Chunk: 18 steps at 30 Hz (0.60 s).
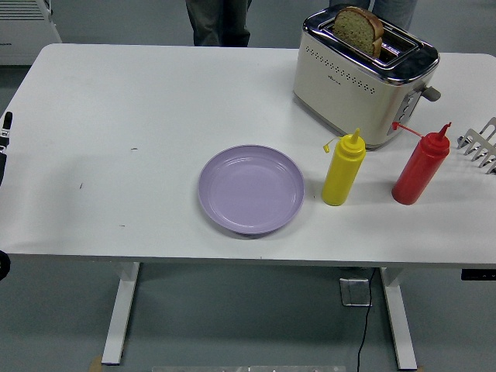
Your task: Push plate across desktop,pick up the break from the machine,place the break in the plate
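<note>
Left hand [5, 147] a sliver at the table [116, 101] edge, grip unreadable, well apart from the plate [250, 188].

Lab: table with toaster, plate and bottles, grey floor [256, 318]

White table [155, 101] on white legs [120, 314], over grey floor [256, 318]. Beneath the table: black cable [364, 325]. Beyond its far edge: a person's grey trousers [219, 22].

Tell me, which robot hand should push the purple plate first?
Probably the left. Only the left arm shows, at the table's left edge, with bare table between it and the plate. The right arm is out of view, and the bottles stand on the plate's right.
</note>
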Each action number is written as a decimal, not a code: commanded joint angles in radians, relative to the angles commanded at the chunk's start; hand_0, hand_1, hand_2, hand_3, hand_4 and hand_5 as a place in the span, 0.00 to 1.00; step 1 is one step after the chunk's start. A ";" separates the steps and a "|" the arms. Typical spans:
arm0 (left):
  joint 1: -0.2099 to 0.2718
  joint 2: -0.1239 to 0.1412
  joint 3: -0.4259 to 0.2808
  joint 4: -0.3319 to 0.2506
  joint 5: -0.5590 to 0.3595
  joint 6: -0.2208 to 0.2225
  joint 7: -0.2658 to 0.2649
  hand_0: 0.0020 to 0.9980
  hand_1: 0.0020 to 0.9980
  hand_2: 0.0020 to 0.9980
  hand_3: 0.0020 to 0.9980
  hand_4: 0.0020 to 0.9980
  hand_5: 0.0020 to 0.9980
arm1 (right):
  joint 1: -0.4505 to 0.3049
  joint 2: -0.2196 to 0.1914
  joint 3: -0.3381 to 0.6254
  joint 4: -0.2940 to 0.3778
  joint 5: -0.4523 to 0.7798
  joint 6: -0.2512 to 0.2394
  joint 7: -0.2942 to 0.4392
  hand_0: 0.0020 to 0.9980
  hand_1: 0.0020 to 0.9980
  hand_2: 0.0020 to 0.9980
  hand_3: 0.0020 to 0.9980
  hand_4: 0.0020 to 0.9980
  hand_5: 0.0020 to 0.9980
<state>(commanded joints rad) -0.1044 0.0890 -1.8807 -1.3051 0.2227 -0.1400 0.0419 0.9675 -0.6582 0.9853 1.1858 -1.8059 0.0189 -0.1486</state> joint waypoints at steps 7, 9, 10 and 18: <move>0.006 -0.002 -0.003 -0.001 0.001 0.001 0.000 0.83 0.82 0.86 0.83 0.66 1.00 | -0.095 -0.026 0.028 0.005 -0.061 0.009 0.095 0.16 0.09 0.19 0.68 0.31 0.00; 0.006 -0.002 -0.004 -0.001 0.002 0.001 0.000 0.83 0.82 0.86 0.83 0.66 1.00 | -0.118 -0.035 0.040 0.014 -0.062 0.012 0.110 0.16 0.09 0.19 0.68 0.31 0.00; 0.006 -0.002 -0.003 -0.001 0.001 0.001 0.000 0.83 0.82 0.86 0.83 0.66 1.00 | -0.136 -0.041 0.050 0.022 -0.067 0.012 0.124 0.16 0.09 0.19 0.68 0.31 0.00; 0.004 -0.004 -0.001 -0.001 0.002 0.001 0.000 0.83 0.82 0.86 0.83 0.66 1.00 | -0.199 -0.056 0.067 0.009 -0.073 0.018 0.200 0.17 0.09 0.19 0.68 0.28 0.00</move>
<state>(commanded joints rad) -0.1001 0.0854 -1.8813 -1.3066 0.2242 -0.1394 0.0414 0.7687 -0.7140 1.0526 1.1951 -1.8785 0.0372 0.0518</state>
